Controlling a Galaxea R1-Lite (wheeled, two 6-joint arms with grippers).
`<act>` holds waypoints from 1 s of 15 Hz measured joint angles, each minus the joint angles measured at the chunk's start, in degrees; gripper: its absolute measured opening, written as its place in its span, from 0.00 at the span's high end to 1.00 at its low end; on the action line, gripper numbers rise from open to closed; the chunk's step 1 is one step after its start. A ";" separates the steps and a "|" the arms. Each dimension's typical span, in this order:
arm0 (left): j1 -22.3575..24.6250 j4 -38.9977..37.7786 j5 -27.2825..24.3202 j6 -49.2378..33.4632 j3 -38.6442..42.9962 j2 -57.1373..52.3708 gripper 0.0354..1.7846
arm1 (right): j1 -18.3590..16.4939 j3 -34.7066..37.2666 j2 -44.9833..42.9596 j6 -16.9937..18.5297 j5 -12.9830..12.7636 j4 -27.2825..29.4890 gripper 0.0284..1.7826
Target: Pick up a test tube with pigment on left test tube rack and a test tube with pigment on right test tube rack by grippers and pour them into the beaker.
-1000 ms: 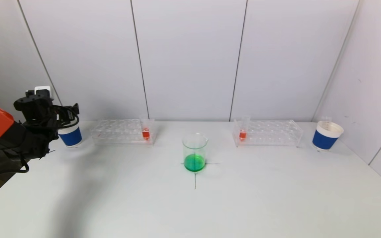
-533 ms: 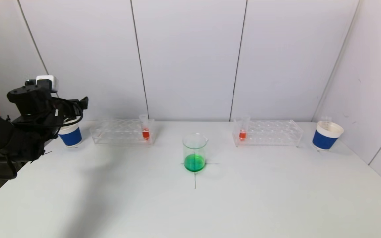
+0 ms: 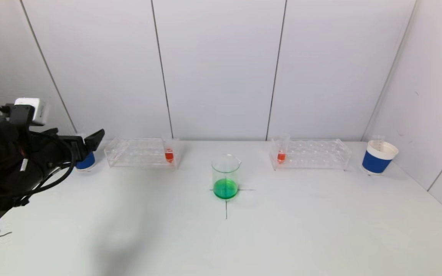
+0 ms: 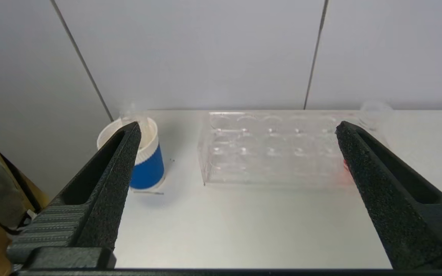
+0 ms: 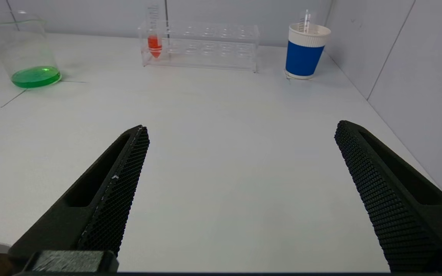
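In the head view, the left clear rack (image 3: 140, 152) holds a test tube with red pigment (image 3: 169, 153) at its inner end, and the right rack (image 3: 313, 153) holds another red tube (image 3: 281, 154). A beaker (image 3: 226, 176) with green liquid stands between them on a cross mark. My left gripper (image 3: 90, 142) hovers open at the table's left, short of the left rack (image 4: 274, 153); in its wrist view the gripper (image 4: 238, 128) is empty. My right gripper (image 5: 240, 128) is open and empty over bare table, far from its rack (image 5: 213, 48) and tube (image 5: 154, 40), and out of the head view.
A blue paper cup (image 3: 86, 161) stands left of the left rack, partly behind my left gripper. A second blue cup (image 3: 378, 158) with a clear tube in it stands right of the right rack. Grey walls close the back and right side.
My left arm has swung up and back, now covering most of the left blue cup. Its fingers stay open. Nothing on the table moved.
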 joint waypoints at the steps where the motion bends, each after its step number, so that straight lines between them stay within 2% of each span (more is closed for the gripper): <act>1: -0.06 0.09 -0.18 0.00 3.64 -3.58 0.01 | -0.02 0.00 0.00 0.00 0.01 -0.02 0.01; 5: -0.02 0.85 -0.22 0.04 15.06 -17.16 0.01 | -0.02 0.00 0.00 0.00 0.01 0.00 0.01; 8: 0.02 4.71 -0.57 0.20 20.98 -28.77 0.01 | 0.00 0.00 0.00 0.02 0.01 0.00 0.01; 11: 0.02 14.17 -0.63 0.30 22.69 -41.55 0.01 | 0.00 0.00 0.00 0.00 0.01 0.00 0.01; 15: -0.17 34.49 -1.41 1.08 22.08 -63.34 0.01 | 0.00 0.00 0.00 0.00 0.01 0.00 0.01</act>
